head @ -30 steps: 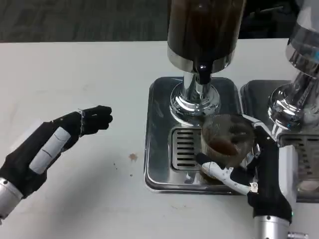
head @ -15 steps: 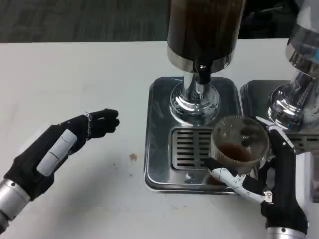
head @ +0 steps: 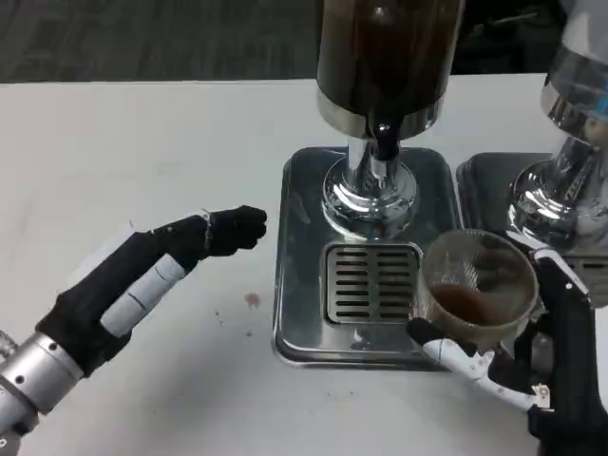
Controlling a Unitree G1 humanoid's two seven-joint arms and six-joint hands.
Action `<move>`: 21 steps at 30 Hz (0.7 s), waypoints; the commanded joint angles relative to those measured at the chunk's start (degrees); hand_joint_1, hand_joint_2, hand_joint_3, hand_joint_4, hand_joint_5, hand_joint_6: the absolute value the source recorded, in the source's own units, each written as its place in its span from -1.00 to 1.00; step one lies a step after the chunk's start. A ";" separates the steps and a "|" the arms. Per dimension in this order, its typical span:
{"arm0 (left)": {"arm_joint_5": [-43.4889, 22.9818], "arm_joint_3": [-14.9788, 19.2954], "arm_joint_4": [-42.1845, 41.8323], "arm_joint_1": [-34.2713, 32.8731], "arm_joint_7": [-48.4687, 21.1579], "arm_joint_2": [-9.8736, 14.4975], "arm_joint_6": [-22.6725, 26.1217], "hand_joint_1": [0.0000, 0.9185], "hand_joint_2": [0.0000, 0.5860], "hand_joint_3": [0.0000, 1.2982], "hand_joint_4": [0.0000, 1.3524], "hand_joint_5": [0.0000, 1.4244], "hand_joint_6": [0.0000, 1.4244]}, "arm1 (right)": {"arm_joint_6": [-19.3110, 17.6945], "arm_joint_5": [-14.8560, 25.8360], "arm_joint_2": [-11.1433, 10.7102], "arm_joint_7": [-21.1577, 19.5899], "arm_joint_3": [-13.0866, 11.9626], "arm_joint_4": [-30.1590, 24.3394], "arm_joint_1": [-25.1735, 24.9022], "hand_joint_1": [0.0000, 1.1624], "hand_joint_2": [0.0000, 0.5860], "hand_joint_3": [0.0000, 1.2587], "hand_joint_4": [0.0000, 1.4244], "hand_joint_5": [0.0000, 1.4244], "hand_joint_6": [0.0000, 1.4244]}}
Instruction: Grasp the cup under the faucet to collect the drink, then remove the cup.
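Clear plastic flexed little under my right hand's fingers, which wrapped the cup around its wall and held it beside the drip tray, off the grate and away from the faucet. I judged it light, thin and spill-prone, best gripped mid-wall. My left hand hovered with nothing in it, fingers extended together.

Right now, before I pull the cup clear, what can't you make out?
- Cup base, head view: hidden by the right hand, so clearance from the drip tray is unclear.
- Right hand's lower part: cut off by the picture's bottom edge.
- Dispenser top: cut off by the picture's top edge.
- Drink depth: blurred.
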 commanded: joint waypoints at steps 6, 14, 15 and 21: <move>2.46 -1.87 -9.76 4.51 0.35 1.73 -3.49 -1.00 -0.67 -0.61 -0.71 -0.72 -0.77 | 0.42 3.33 -0.98 6.82 -2.56 -8.37 2.41 0.69 -0.64 0.13 0.19 0.50 0.93; 3.96 -2.74 -17.84 8.47 0.09 4.28 -6.89 -1.00 -0.69 -0.64 -0.75 -0.75 -0.78 | 0.39 5.21 -2.21 10.99 -4.44 -10.72 2.54 0.69 -0.64 0.14 0.19 0.52 0.93; 4.02 -2.61 -18.83 9.09 0.14 4.63 -7.41 -1.00 -0.69 -0.64 -0.75 -0.75 -0.78 | 0.34 5.56 -2.44 11.62 -4.68 -11.15 2.66 0.69 -0.64 0.14 0.20 0.52 0.93; 4.50 -2.51 -22.69 11.51 0.27 6.64 -10.61 -1.00 -0.70 -0.65 -0.77 -0.76 -0.79 | 0.00 6.91 -3.05 14.48 -6.00 -11.97 2.39 0.69 -0.64 0.15 0.21 0.52 0.93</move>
